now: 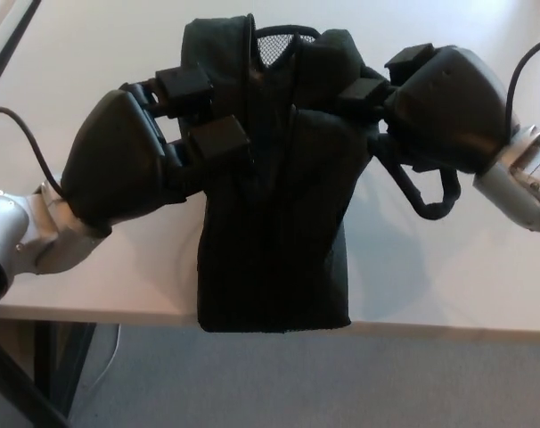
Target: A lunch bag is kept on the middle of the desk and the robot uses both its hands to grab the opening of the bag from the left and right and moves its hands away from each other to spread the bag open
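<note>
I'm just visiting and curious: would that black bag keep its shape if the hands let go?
Probably not. The lunch bag looks like soft fabric, creased and bulging where the left hand and right hand grip it. Its strap hangs limp, so it would likely sag. It seems light.

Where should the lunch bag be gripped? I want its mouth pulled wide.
Grip the lunch bag at the fabric edges flanking its top opening, left hand from the left, right hand from the right. The opening runs front to back, showing mesh lining, so opposite sideways pulls should part it.

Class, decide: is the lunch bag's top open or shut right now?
Slightly open. The lunch bag shows a gap with mesh lining at its top; both robot hands grip its sides.
</note>
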Controlling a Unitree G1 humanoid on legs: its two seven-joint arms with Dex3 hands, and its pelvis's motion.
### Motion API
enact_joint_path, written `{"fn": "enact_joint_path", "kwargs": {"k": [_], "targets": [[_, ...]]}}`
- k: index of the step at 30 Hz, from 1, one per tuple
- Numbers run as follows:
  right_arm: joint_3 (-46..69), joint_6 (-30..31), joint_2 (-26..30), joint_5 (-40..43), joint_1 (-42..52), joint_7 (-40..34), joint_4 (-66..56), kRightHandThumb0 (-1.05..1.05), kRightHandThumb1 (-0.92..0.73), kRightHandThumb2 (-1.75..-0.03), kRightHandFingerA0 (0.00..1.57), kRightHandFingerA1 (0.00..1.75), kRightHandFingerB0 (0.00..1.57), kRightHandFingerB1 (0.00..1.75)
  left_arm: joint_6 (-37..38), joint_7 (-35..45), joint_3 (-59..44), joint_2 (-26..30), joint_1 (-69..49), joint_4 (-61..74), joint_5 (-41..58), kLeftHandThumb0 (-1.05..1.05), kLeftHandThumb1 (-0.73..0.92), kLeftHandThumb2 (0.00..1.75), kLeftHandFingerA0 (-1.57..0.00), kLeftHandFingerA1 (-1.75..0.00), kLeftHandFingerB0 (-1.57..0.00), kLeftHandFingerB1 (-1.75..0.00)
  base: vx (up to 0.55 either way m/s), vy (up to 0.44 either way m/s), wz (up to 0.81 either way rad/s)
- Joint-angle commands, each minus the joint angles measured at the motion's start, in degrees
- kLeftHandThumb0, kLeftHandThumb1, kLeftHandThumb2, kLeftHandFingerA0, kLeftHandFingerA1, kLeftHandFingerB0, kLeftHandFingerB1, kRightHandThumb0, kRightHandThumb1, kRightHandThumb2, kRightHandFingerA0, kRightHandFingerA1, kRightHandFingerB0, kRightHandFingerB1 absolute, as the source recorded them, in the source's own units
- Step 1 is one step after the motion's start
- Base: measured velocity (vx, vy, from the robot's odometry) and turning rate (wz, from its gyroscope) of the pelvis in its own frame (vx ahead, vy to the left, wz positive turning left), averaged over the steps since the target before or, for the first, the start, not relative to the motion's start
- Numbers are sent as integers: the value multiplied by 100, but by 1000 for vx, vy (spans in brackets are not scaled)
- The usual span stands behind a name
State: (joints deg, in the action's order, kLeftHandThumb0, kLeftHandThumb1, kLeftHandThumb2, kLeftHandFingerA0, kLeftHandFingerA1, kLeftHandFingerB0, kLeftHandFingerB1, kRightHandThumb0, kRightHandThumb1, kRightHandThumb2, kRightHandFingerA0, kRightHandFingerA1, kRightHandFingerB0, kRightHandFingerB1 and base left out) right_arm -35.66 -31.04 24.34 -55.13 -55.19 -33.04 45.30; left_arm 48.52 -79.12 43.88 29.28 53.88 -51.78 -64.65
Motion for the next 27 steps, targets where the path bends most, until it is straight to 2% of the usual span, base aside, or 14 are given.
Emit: {"fn": "enact_joint_path", "kwargs": {"k": [1,2,4,9,10,11,12,13,14,15,16,19,21,27], "targets": [[-102,-176,-206,-109,276,-765,338,-26,-58,-59,77,154,70,115,232,388,-162,-88,-337,-237,329,-9,41,94,-86,-154,-79,-140,0,0,0],[-78,-229,-220,-60,307,-793,370,-25,-58,-59,76,158,62,137,290,457,-210,-99,-385,-254,400,-8,40,96,-87,-148,-85,-131,0,0,0],[10,-312,-262,78,401,-840,425,-30,-58,-61,82,151,68,141,332,481,-304,-110,-488,-240,500,-8,35,99,-88,-143,-85,-127,0,0,0],[213,-307,-378,208,688,-1301,584,-38,-62,-63,87,152,75,139,417,635,-780,-198,-959,-211,1040,-13,38,94,-90,-142,-82,-124,0,0,0],[234,-273,-368,193,763,-1368,564,-38,-61,-63,86,154,74,140,502,713,-934,-228,-1093,-229,1211,-6,26,113,-86,-151,-85,-129,0,0,0],[239,-267,-365,189,780,-1382,558,-38,-61,-63,86,154,74,140,526,743,-981,-237,-1127,-230,1247,-6,26,113,-86,-151,-85,-129,0,0,0],[337,-350,-259,285,1010,-1410,446,-36,-61,-61,87,147,79,127,866,620,-1331,-389,-1449,-447,1711,7,33,109,-84,-158,-81,-140,0,0,0],[432,-511,-203,408,1180,-1449,375,-34,-60,-61,87,149,79,129,1069,725,-1519,-399,-1663,-544,1969,12,34,123,-78,-160,-75,-140,0,0,0],[475,-577,-184,453,1245,-1463,346,-34,-60,-61,87,149,79,129,1147,793,-1605,-401,-1745,-575,2056,12,34,123,-78,-160,-75,-140,0,0,0],[532,-646,-163,517,1306,-1443,339,-34,-61,-62,87,151,77,133,1291,871,-1690,-392,-1797,-648,2138,15,35,121,-75,-159,-73,-140,0,0,0],[584,-693,-117,554,1414,-1468,314,-34,-61,-61,84,151,76,131,1419,881,-1785,-366,-1893,-720,2208,16,31,121,-85,-146,-80,-133,0,0,0],[721,-671,-10,595,1721,-1427,160,-36,-62,-61,85,149,79,123,1728,940,-2023,-307,-2135,-875,2342,18,29,125,-83,-146,-80,-132,0,0,0],[835,-788,72,669,1926,-1480,144,-32,-60,-62,84,152,78,128,1794,950,-2199,-268,-2326,-1014,2402,18,22,133,-79,-151,-84,-129,0,0,0],[1052,-942,130,742,2173,-1514,346,-36,-62,-62,82,154,71,136,1996,1555,-2754,-379,-2802,-1274,2905,10,27,128,-84,-141,-84,-125,0,0,0]]}}
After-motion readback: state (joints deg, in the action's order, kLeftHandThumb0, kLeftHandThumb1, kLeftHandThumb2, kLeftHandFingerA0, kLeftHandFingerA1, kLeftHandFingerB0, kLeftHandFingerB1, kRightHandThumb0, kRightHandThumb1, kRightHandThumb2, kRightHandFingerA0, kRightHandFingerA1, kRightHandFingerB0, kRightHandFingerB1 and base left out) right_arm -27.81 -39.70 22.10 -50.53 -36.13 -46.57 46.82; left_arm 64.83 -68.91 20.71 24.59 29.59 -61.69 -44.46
